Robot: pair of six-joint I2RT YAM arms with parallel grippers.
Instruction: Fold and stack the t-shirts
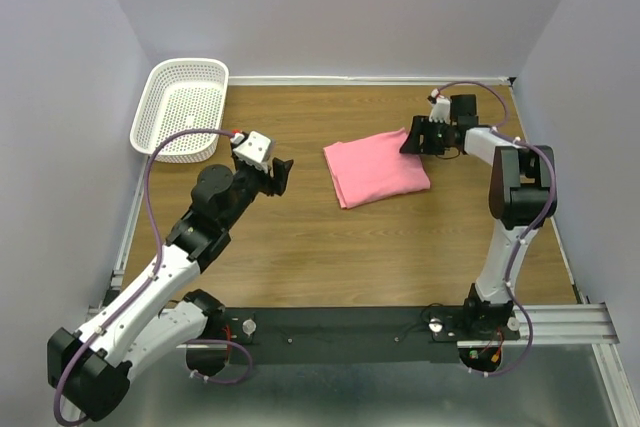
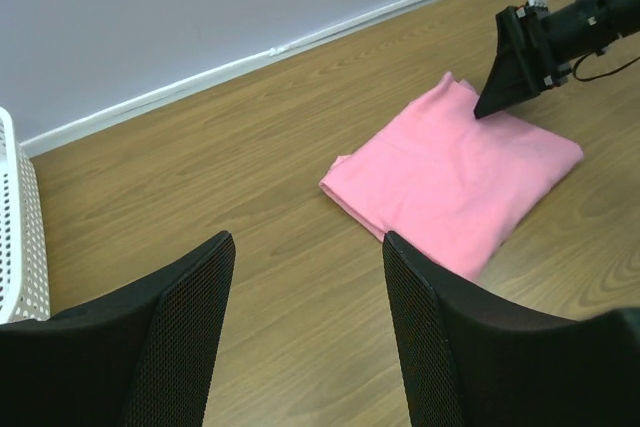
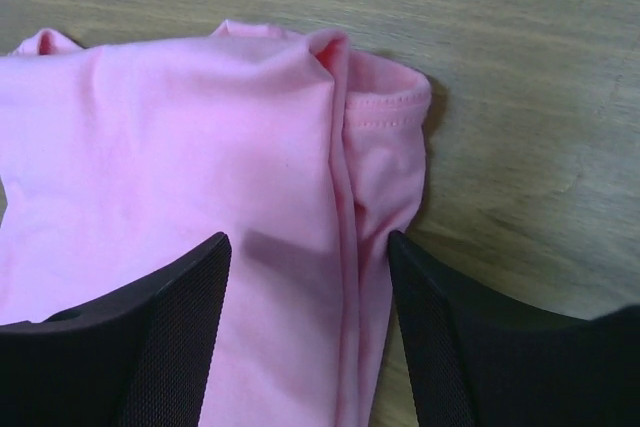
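Observation:
A salmon-pink t-shirt (image 1: 375,169) lies folded into a rough rectangle on the wooden table, right of centre. My right gripper (image 1: 411,140) hovers at its far right corner. In the right wrist view the right gripper (image 3: 305,242) is open, its fingers straddling the hemmed edge of the t-shirt (image 3: 200,147), with the right finger (image 3: 450,317) against the fold. My left gripper (image 1: 282,173) is left of the shirt, apart from it. In the left wrist view this left gripper (image 2: 305,242) is open over bare wood, the t-shirt (image 2: 460,177) lying ahead of it.
A white mesh basket (image 1: 183,107) sits at the far left corner, its wall (image 2: 20,237) also at the left edge of the left wrist view. Pale walls close in the table on three sides. The right arm's gripper (image 2: 505,77) shows from the left wrist.

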